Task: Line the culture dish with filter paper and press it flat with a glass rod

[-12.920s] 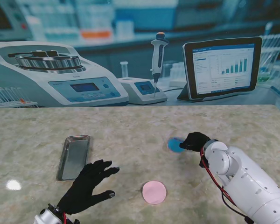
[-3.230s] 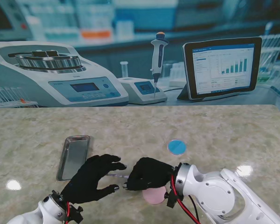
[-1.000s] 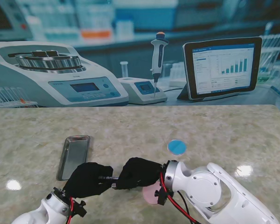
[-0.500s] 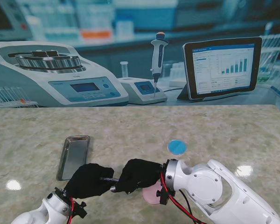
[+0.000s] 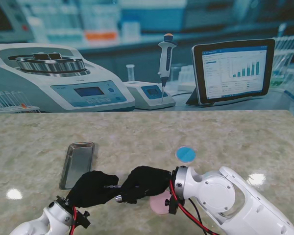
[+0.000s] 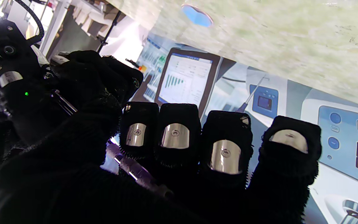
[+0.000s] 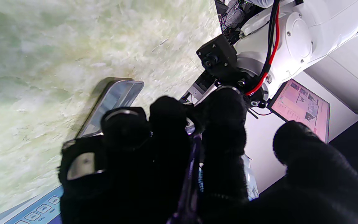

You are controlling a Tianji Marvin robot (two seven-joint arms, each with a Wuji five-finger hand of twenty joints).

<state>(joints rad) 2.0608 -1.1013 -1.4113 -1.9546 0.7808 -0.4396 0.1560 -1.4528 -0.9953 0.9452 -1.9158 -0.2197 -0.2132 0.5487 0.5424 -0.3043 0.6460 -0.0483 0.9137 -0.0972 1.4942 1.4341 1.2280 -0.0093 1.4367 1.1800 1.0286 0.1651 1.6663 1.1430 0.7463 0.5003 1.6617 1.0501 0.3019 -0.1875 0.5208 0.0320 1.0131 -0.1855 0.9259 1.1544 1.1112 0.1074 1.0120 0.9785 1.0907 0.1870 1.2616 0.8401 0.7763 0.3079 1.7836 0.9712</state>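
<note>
Left robot hand [image 5: 93, 188]: fingers curled shut round one end of glass rod [image 5: 113, 192], near counter's [image 5: 235, 132] front edge.
Right robot hand [image 5: 146, 182]: starting to open round rod's other end, facing left hand; both are on it at once, knuckles nearly touching.
Rod: thin, clear, spans the short gap betw. the two hands; left wrist view shows a stretch of it running under the curled fingers [image 6: 175, 134].
Pink disc [image 5: 160, 203]: on counter nearest me, partly hidden under right wrist. Dish or paper? Can't tell.
Blue disc [image 5: 186, 153]: flat on counter, farther from me, well apart from both hands.
Metal tray [image 5: 78, 164]: left side of counter, just beyond left hand, not touching.
Backdrop: lab scene w/ centrifuge, pipette, tablet.
</note>
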